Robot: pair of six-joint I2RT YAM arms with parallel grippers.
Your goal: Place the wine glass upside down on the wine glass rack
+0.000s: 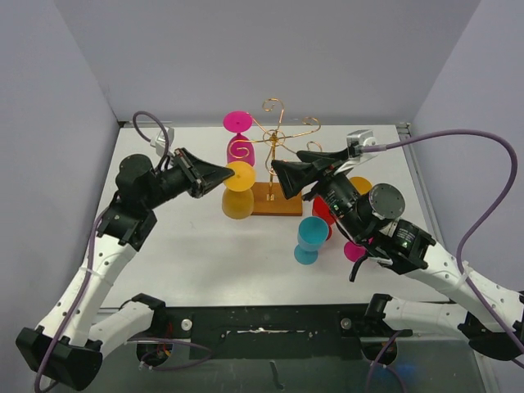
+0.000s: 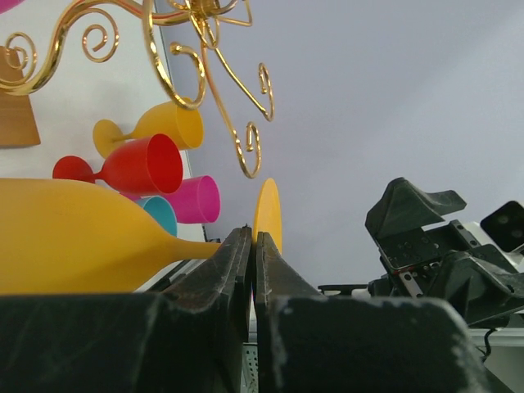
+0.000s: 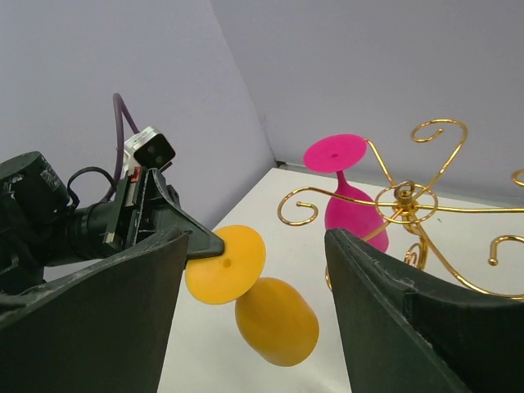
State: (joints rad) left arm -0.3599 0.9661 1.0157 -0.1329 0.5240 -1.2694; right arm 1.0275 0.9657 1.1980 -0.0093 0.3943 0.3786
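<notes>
My left gripper [image 1: 223, 175] is shut on the rim of the foot of a yellow wine glass [image 1: 237, 203]. It holds the glass in the air, foot up and bowl hanging down and tilted, just left of the gold wire rack [image 1: 277, 137]. In the left wrist view the jaws [image 2: 252, 236] pinch the yellow foot [image 2: 267, 211] below a rack curl [image 2: 250, 147]. My right gripper [image 1: 286, 170] is open and empty beside the rack stem. Through its fingers I see the yellow glass [image 3: 278, 321] and the rack [image 3: 405, 196]. A pink glass [image 1: 239, 139] hangs upside down on the rack.
The rack stands on a brown wooden base [image 1: 278, 201]. Right of it, under my right arm, are a blue glass [image 1: 311, 237], a red glass [image 1: 323, 211], an orange glass [image 1: 360, 185] and a magenta glass [image 1: 354, 250]. Grey walls close in the table on three sides.
</notes>
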